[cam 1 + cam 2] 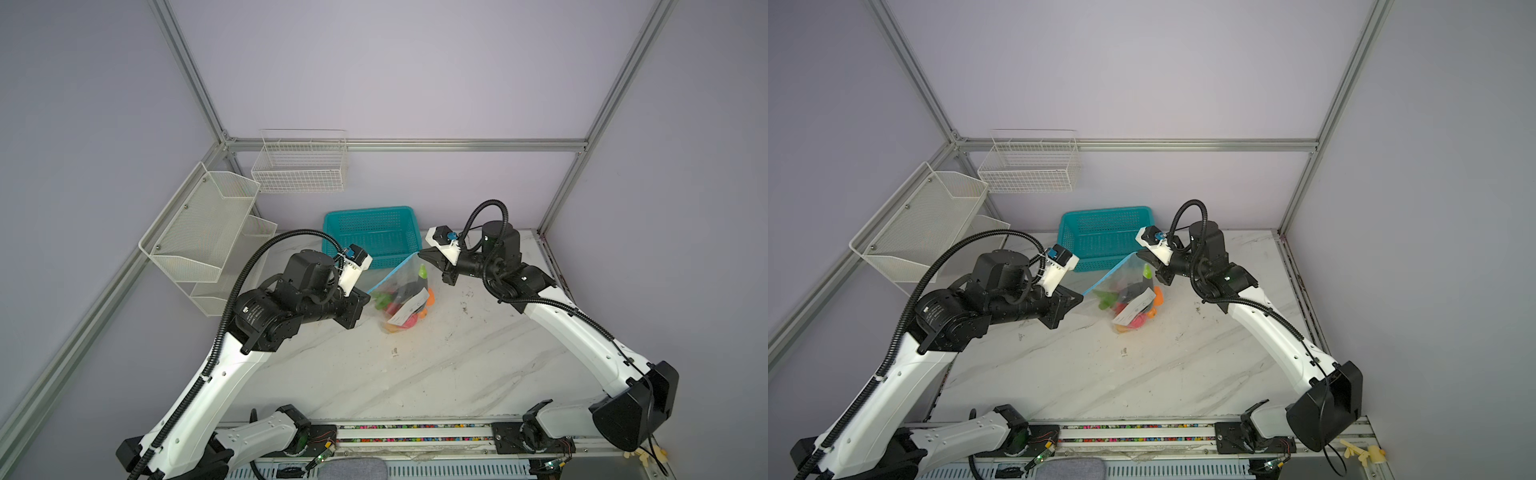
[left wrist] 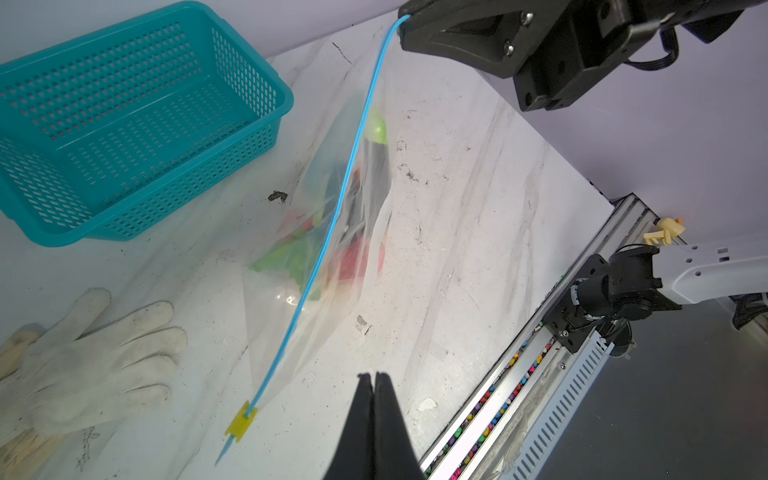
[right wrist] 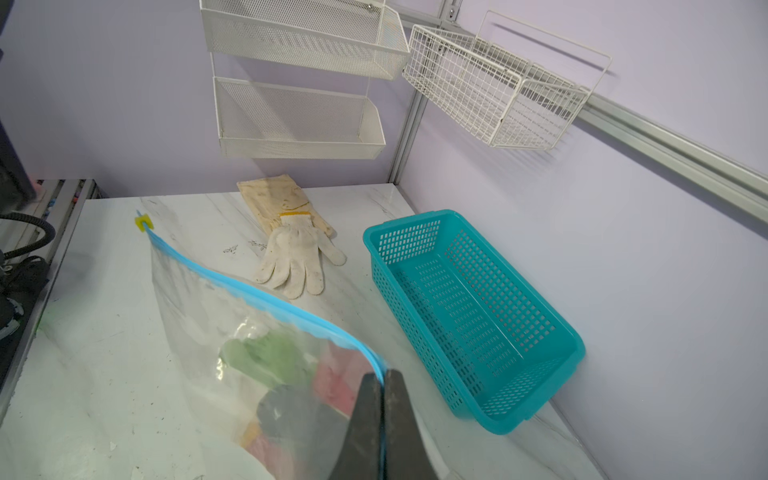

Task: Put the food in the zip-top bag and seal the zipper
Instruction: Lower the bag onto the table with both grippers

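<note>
Since the right tool (image 3: 380, 374) is clamped on 1 end of the zipper (image 2: 348, 178), that corner of the bag (image 2: 282, 345) is held up taut, food (image 1: 395, 309) sagging inside it off the worktop (image 1: 457, 374). And the left tool (image 2: 372, 376) is clenched on nothing, near the yellow slider (image 2: 241, 422). Zipper looks closed, I think.

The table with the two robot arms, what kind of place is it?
Most likely a robot lab, not a kitchen. Left arm and right arm sit on a rail by the table, metal bars frame bare walls, and the food looks like toys in a bag.
</note>
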Available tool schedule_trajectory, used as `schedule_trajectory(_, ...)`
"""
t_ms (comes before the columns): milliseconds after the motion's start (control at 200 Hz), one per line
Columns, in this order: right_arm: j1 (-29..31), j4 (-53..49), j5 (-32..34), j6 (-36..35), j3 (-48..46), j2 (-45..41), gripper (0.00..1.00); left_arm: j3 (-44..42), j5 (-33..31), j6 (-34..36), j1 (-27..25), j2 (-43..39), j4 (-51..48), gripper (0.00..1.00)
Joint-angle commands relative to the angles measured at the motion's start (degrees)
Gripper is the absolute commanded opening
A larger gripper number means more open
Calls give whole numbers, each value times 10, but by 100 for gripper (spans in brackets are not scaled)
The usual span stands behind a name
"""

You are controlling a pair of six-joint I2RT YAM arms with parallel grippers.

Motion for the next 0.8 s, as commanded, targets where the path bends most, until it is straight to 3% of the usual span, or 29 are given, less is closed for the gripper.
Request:
schedule_trajectory(0, 14, 1, 30, 23, -7, -43, 0, -9, 18, -3, 2, -26, 5, 0)
schedule_trajectory(20, 18, 2, 31, 27, -11, -48, 0, -12, 17, -2, 3, -29, 5, 0)
schedule_trajectory(75, 28, -2, 40, 33, -15, -62, 0, -19, 12, 4, 3, -37, 6, 21)
schedule_trajectory(155, 42, -20, 51, 42, -14, -77, 0, -22, 5, 21, 3, -40, 7, 40)
schedule_trajectory(225, 54, -33, 58, 56, -14, -91, 0, -19, -4, 37, 3, -37, 16, 64)
schedule_trajectory(320, 70, -58, 69, 79, -13, -110, 0, -19, 2, 58, 2, -31, 25, 79)
schedule_trajectory(570, 101, -117, 106, 187, -13, -146, 0, -74, 128, 65, 2, -39, 43, 90)
schedule_trajectory(795, 103, -73, 136, 257, -100, -131, 0, -164, 172, 38, 3, -59, 105, 92)
